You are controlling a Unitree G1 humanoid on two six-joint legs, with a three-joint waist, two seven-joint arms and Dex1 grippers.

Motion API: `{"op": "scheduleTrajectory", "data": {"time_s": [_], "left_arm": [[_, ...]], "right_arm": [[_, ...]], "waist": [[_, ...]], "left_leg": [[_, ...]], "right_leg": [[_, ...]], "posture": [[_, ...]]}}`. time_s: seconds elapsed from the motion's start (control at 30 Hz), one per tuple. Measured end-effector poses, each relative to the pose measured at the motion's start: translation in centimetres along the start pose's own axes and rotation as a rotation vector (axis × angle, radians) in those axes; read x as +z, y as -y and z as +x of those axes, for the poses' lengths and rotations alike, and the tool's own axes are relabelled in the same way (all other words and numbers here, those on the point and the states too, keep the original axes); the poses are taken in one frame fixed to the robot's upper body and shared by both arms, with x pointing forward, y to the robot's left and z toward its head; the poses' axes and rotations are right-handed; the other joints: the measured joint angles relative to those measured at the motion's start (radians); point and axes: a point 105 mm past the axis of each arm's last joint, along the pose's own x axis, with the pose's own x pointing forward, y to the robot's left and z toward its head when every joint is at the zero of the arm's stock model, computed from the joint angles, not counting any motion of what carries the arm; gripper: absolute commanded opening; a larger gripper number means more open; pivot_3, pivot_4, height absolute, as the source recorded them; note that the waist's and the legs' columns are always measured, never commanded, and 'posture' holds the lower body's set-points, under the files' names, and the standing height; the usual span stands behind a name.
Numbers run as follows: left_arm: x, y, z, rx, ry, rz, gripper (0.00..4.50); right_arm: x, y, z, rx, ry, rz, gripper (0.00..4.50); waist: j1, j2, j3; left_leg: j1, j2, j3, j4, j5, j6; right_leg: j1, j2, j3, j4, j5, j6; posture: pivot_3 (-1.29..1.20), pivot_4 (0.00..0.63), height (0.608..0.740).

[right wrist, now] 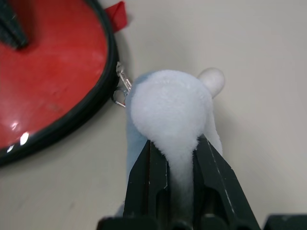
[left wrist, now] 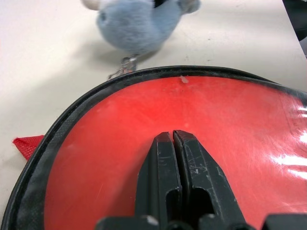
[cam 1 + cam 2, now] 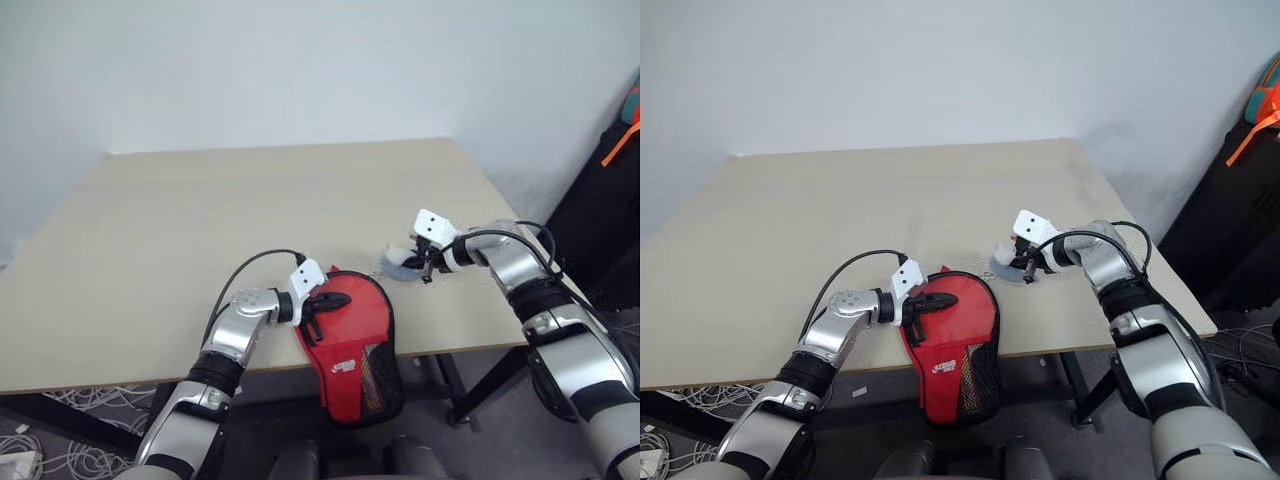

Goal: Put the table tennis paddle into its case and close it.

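Observation:
The red case [image 3: 355, 345] lies at the table's front edge, its handle end with white logo and black mesh hanging over the edge. My left gripper [image 3: 340, 299] is shut, its fingers [image 2: 165, 163] resting on the case's glossy red round face inside the black zip rim. Just right of the case, my right gripper [image 1: 173, 143] is shut on a small grey-white plush lump [image 1: 168, 103]. A short metal chain [image 1: 122, 88] links the lump to the zip rim. The paddle is hidden.
The beige table [image 3: 200, 220] stretches back to a white wall. A red fabric tab [image 2: 26, 146] sticks out from the case's rim. Dark gear with an orange strap [image 3: 622, 140] stands at the right. Cables [image 3: 60, 440] lie on the floor at the left.

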Motion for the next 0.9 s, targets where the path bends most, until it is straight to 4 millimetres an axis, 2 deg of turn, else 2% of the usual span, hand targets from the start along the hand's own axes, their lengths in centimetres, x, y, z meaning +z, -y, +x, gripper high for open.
{"op": "scheduleTrajectory", "data": {"time_s": [0.13, 0.3, 0.53, 0.9], "left_arm": [[0.1, 0.1, 0.1, -0.011, 0.000, 0.002, 0.00], [0.2, 0.1, 0.3, -0.027, -0.002, -0.003, 0.00], [0.4, 0.1, 0.6, -0.059, -0.007, 0.003, 0.00], [0.5, 0.1, 0.7, -0.081, -0.012, 0.015, 0.00]], "right_arm": [[-1.2, -1.0, -1.6, 0.014, -0.018, -0.001, 0.12], [-1.8, -2.4, -3.3, 0.035, -0.022, -0.015, 0.12], [-2.7, -5.7, -5.8, 0.126, -0.044, -0.023, 0.12], [-1.5, -10.2, -7.4, 0.269, 0.000, -0.046, 0.12]], "waist": [[0.003, 0.000, 0.000], [0.006, 0.000, 0.000], [0.013, -0.001, 0.000], [0.019, -0.004, 0.001]], "left_leg": [[0.000, 0.000, 0.000, 0.000, 0.000, 0.000], [0.000, 0.000, 0.000, 0.001, 0.000, 0.001], [-0.001, -0.001, 0.000, 0.002, -0.001, 0.001], [0.000, 0.000, 0.001, 0.002, -0.001, 0.001]], "right_leg": [[0.000, 0.000, 0.000, 0.000, 0.000, 0.000], [0.000, 0.000, 0.000, -0.001, -0.001, 0.000], [0.000, -0.001, 0.000, -0.001, -0.002, -0.001], [0.000, -0.001, 0.000, -0.001, -0.003, -0.001]], "posture": [[0.00, 0.000, 0.739], [0.00, 0.000, 0.739], [0.00, 0.000, 0.739], [0.00, 0.000, 0.739]]}}
